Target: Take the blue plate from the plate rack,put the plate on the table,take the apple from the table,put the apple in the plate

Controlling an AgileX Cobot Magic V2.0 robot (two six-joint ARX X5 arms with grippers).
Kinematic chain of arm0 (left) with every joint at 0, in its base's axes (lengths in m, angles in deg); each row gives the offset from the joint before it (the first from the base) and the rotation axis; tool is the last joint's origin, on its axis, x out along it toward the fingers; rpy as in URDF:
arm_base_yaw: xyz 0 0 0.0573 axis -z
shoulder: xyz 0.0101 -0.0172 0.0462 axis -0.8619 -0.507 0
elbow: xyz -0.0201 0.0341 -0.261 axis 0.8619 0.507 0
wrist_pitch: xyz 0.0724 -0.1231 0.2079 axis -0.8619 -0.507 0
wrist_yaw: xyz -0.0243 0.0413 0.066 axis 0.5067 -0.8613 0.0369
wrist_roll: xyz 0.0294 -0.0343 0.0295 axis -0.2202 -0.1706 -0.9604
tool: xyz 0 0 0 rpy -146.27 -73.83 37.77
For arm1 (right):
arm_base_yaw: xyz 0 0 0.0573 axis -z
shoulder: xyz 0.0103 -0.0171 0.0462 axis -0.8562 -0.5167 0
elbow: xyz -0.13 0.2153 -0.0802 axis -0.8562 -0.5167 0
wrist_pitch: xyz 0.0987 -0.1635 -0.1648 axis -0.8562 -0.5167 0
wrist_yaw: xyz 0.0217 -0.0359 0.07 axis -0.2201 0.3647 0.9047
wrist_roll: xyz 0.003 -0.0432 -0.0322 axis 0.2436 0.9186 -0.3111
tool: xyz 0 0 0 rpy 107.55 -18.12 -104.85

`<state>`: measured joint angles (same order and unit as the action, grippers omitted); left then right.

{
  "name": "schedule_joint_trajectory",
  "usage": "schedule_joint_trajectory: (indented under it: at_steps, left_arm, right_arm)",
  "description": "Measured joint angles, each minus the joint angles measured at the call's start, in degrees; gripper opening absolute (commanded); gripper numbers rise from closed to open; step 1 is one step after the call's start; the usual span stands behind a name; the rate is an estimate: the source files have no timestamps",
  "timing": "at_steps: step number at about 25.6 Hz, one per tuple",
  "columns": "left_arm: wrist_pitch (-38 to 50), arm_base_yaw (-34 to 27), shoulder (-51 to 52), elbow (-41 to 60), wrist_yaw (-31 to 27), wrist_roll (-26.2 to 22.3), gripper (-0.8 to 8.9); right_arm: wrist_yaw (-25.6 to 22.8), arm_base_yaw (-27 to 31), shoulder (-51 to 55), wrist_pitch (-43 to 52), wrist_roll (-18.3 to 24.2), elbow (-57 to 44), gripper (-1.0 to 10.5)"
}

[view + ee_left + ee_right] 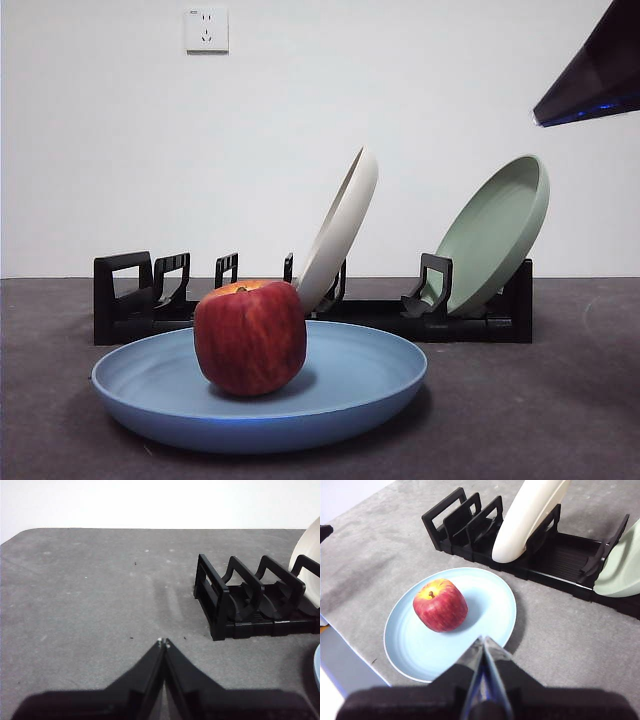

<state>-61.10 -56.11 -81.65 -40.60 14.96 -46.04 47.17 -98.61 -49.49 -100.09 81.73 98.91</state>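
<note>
Apple (440,605) sits upright in the blue plate (485,600), stem up, left of the plate's middle, and the plate lies flat on the table (560,635) in front of the plate rack (555,560). My right gripper (484,641) hovers high to the right of the plate, jaws pressed together, empty. My left gripper (163,642) hangs over bare table, likewise closed on nothing. Two plates lean in the rack: one cream plate (340,232), one green plate (495,232). One apple.

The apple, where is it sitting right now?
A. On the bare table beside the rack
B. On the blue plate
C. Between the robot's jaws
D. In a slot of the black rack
B: the apple rests on the blue plate, which lies flat on the table in front of the plate rack; the right gripper hangs high to the right of the plate, shut and holding nothing.
</note>
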Motion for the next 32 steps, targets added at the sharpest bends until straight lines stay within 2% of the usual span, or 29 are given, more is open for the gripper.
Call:
schedule_joint_trajectory:
  at_steps: [3, 5, 6, 8, 13, 15, 17, 22, 26, 32]
  left_arm:
    - [0.0, 0.0, 0.0, 0.0, -0.02, 0.0, -0.03]
    - [0.0, 0.0, 0.0, 0.0, 0.0, 0.0, -0.03]
    - [0.0, 0.0, 0.0, 0.0, 0.0, 0.0, -0.03]
    - [0.0, 0.0, 0.0, 0.0, 0.0, 0.0, -0.03]
    - [0.0, 0.0, 0.0, 0.0, 0.0, 0.0, -0.03]
    - [0.0, 0.0, 0.0, 0.0, 0.0, 0.0, -0.03]
    - [0.0, 0.0, 0.0, 0.0, 0.0, 0.0, -0.03]
    - [0.0, 0.0, 0.0, 0.0, 0.0, 0.0, -0.03]
    - [0.0, 0.0, 0.0, 0.0, 0.0, 0.0, -0.03]
    - [0.0, 0.0, 0.0, 0.0, 0.0, 0.0, -0.03]
  right_arm:
    - [-3.82, 0.11, 0.66, -0.44, 0.94, 0.0, 0.0]
    - [-8.41, 2.1, 3.04, -0.57, 4.17, 0.0, 0.0]
    - [-8.59, 4.09, 4.11, -0.44, 5.62, 0.0, 0.0]
    - [-8.44, 11.15, 6.6, 0.74, 7.52, 0.0, 0.0]
    - [-8.59, 33.81, 13.6, 5.68, 7.8, -0.63, 0.0]
    - [-8.57, 38.49, 16.31, 8.2, 7.8, -2.14, 0.0]
    - [-8.22, 40.3, 18.23, 11.19, 7.8, -4.15, 0.0]
    - [-3.02, 40.98, 22.08, 19.5, 7.82, -11.85, 0.0]
    - [0.13, 40.98, 24.61, 20.98, 7.82, -18.05, 0.0]
    - [0.5, 40.98, 29.44, 20.7, 7.58, -24.61, 0.0]
